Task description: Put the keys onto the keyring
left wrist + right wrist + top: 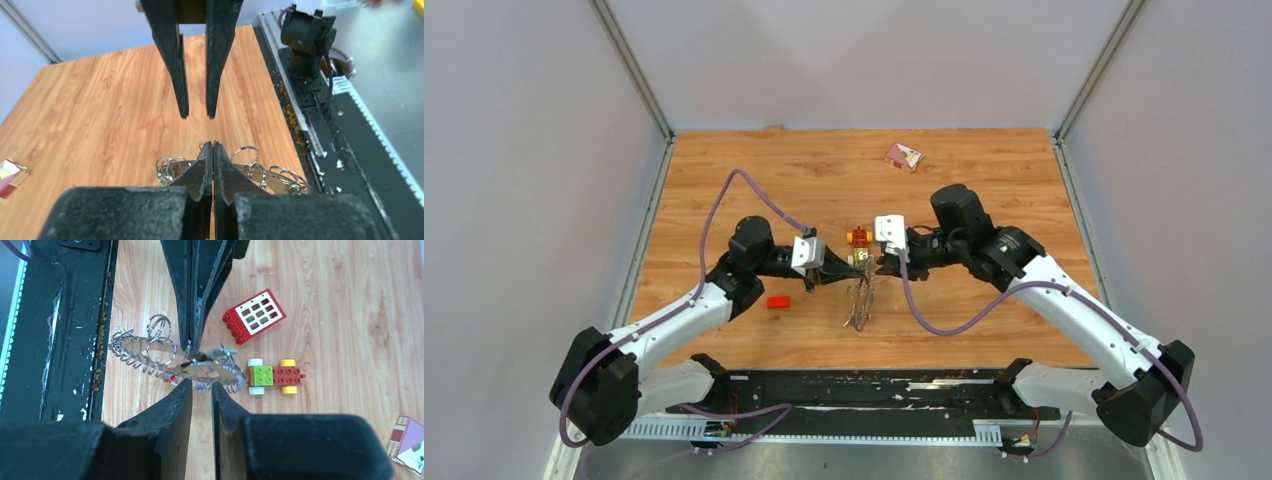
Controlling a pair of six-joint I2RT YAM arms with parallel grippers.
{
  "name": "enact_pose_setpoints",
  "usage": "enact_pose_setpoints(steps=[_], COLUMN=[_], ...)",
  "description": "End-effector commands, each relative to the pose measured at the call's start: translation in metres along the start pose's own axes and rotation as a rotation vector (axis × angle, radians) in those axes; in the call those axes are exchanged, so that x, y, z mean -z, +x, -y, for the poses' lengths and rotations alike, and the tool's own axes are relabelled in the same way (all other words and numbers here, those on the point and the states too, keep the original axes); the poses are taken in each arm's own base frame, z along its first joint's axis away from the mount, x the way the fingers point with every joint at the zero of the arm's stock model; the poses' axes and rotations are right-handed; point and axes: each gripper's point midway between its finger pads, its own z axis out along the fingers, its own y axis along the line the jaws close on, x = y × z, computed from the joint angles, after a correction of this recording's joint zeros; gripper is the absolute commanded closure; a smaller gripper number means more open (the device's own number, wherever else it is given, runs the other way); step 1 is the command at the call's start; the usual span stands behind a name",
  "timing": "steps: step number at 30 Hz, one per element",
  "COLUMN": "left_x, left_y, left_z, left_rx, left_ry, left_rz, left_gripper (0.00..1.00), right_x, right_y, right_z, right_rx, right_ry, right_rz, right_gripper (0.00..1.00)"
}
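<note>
Mid-counter (984, 180), a handover in miniature: a red brick (778, 301) lies to the left, well apart from the action; the left gripper (213, 147) is pinched fully closed on the rim of the keyring (165, 351), a shiny hoop crowded with small silver loops, held between the two arms above the wood; facing it tip to tip, the right gripper (201, 385) has its jaws slightly parted just beside the ring's near edge and grips nothing; on the far side sits a toy car (275, 375), near the ring but apart from it. No loose keys show on the counter in any view, and whether the coloured specks under the hoop are key heads is too small to tell; so how many are threaded and how many remain cannot be read, though the ring looks heavily loaded, suggesting the job is well along.
</note>
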Motion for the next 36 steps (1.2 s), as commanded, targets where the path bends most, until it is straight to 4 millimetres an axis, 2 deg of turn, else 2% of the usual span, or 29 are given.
enact_pose_setpoints(steps=[1,10,18,33,36], left_x=[0.002,0.010,0.013,0.010,0.010], left_y=[-0.051,-0.075,-0.074,-0.070,-0.070], left_z=[-0.006,-0.004,-0.008,-0.004,-0.003], left_rx=[-0.019,0.036,0.111,0.129,0.125], left_ry=[-0.041,-0.106,-0.158,-0.156,-0.153], left_rz=[0.175,0.361,0.413,0.421,0.419], left_gripper=[1.00,1.00,1.00,1.00,1.00], right_x=[0.014,0.023,0.026,0.013,0.011], right_y=[-0.022,-0.038,-0.057,-0.062,-0.062], right_z=[-0.001,-0.015,-0.012,0.001,0.002], right_rx=[0.035,0.065,0.081,0.016,0.006], right_ry=[0.021,-0.027,-0.037,-0.047,-0.057], right_rz=[0.110,0.206,0.258,0.277,0.279], right_gripper=[0.76,0.61,0.67,0.68,0.72])
